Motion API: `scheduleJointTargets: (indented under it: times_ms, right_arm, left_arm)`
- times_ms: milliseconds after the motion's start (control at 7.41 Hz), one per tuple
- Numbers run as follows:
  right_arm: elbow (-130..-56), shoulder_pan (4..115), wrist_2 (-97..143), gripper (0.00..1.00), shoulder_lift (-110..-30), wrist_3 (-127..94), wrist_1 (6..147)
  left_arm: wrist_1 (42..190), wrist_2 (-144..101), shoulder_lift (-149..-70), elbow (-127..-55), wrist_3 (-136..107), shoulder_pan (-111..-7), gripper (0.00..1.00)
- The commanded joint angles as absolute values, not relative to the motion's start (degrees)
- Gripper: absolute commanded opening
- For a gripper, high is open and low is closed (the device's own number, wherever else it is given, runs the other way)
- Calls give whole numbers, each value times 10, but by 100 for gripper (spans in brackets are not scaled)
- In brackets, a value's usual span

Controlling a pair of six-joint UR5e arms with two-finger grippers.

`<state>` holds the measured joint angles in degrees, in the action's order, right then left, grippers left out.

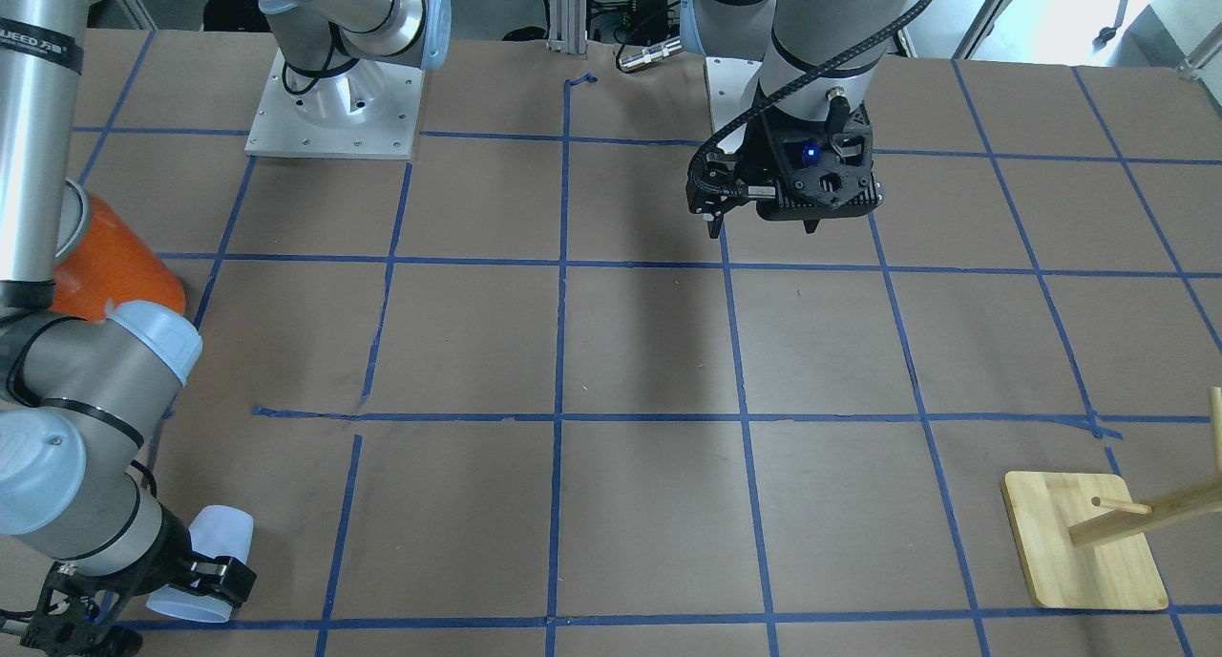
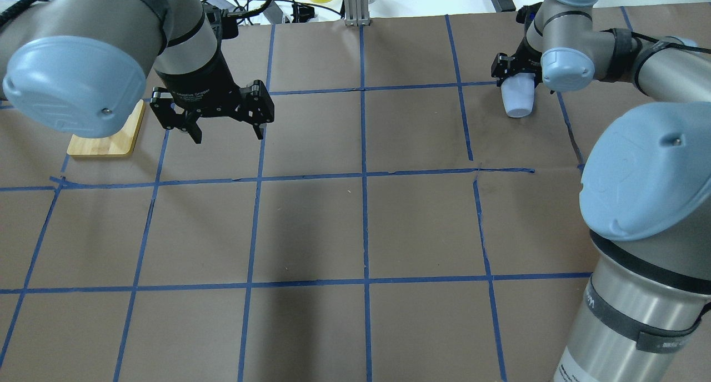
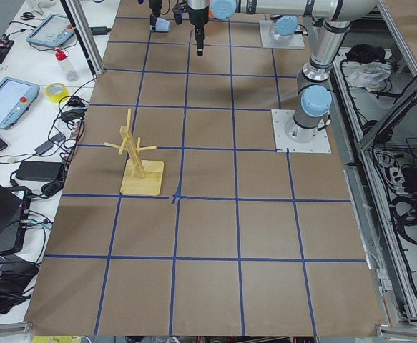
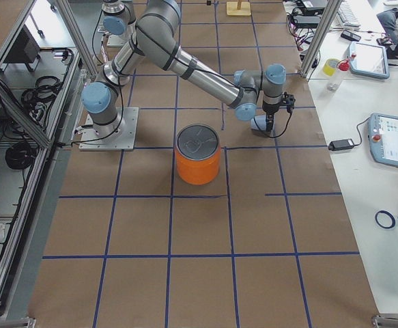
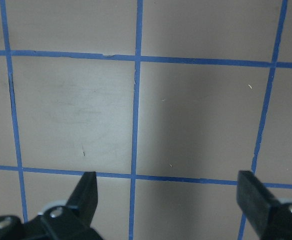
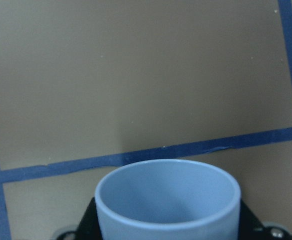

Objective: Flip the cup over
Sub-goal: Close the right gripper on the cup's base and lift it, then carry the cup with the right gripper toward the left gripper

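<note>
The cup point(image 2: 517, 100), a small pale blue-white tumbler, is at the table's far right in the overhead view. My right gripper point(image 2: 515, 80) is shut on it near the rim. It is tilted over on its side in the grip point(image 1: 208, 554), low over the paper. Its blue-grey inside point(image 6: 168, 197) faces the right wrist camera, so the mouth points toward the wrist. I cannot tell whether it touches the table. My left gripper point(image 2: 225, 131) hangs open over the far left of the table with nothing between its fingers point(image 5: 87, 187).
A large orange can point(image 4: 199, 156) with a silver top stands near the right arm, on the robot's side of the cup. A wooden peg stand point(image 1: 1084, 542) sits at the far left, close to the left gripper. Blue tape lines grid the brown paper.
</note>
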<state>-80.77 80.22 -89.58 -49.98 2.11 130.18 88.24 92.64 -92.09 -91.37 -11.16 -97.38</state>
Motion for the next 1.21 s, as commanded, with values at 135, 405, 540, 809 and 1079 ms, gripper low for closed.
scheduleJointTargets:
  times_ms: [135, 405, 540, 809, 1079]
  right_arm:
    - [-808, 866, -933, 8, -545, 76, 1260]
    - [-809, 902, -930, 0, -556, 167, 1257]
    - [-809, 917, -921, 0, -558, 211, 1256]
    - [-810, 941, -880, 0, -557, 288, 1243]
    - [-824, 953, -867, 0, -568, 364, 1205]
  left_arm:
    - [882, 926, -921, -913, -112, -974, 100]
    - [882, 926, -921, -913, -111, -974, 100]
    - [882, 926, -921, -913, -112, -974, 100]
    - [879, 926, -922, -913, -112, -974, 100]
    - [878, 926, -922, -913, -112, -974, 100]
